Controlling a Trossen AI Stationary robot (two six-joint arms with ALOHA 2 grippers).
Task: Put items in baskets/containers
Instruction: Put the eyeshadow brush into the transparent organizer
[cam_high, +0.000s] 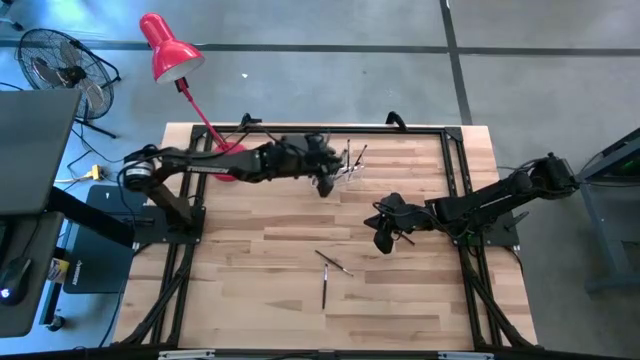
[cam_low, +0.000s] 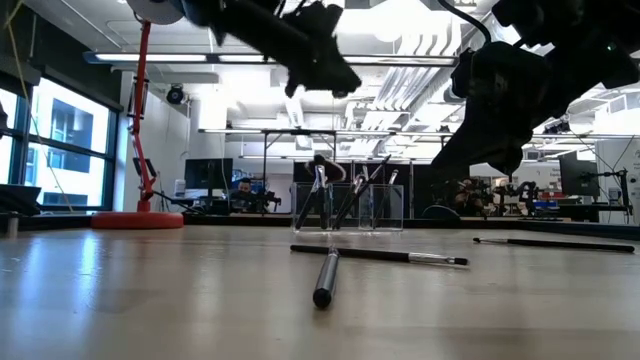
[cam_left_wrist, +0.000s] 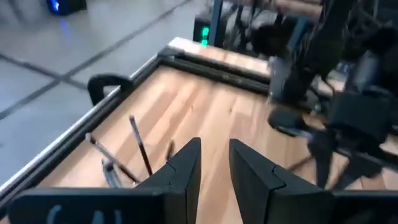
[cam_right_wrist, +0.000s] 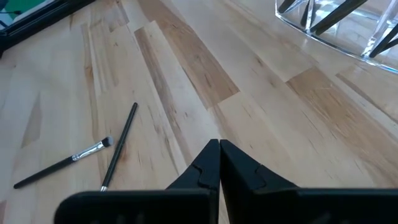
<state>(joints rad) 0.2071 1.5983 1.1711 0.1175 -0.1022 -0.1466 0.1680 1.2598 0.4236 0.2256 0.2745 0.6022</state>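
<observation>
Left hand (cam_high: 325, 185) sits in the upper centre of the high view, just beside the clear holder (cam_high: 352, 168); its fingers (cam_left_wrist: 184, 163) stand a little apart with nothing between them that I can see; I take it as empty. Right hand (cam_high: 385, 240) is right of centre, lower in the frame, above bare counter (cam_high: 250, 290); its fingers (cam_right_wrist: 208, 163) are pressed together, gripping nothing.

The holder shows in the low view at mid-frame, far back, with several brushes standing tilted inside it (cam_low: 345, 205); the same clear rim appears at the upper right of my right wrist view (cam_right_wrist: 336, 37).

Loose brushes left on the counter: two close together in the lower centre of the high view, one slanted (cam_high: 334, 262), one nearly upright in the frame (cam_high: 324, 288); my right wrist view shows them at lower left, a silver-ferruled one (cam_right_wrist: 65, 162) and a plain dark one (cam_right_wrist: 119, 146), ends close, whether touching I cannot tell. The low view also shows a brush lying at far right (cam_low: 555, 243).

Step in hand, as I judge it: fetch the next loose brush with my right hand. To do it well: open the fingers before descending; come down across the handle, not along it; take the one clear of its neighbour; grip near mid-handle so it does not swing; keep clear of my left arm near the holder.
</observation>
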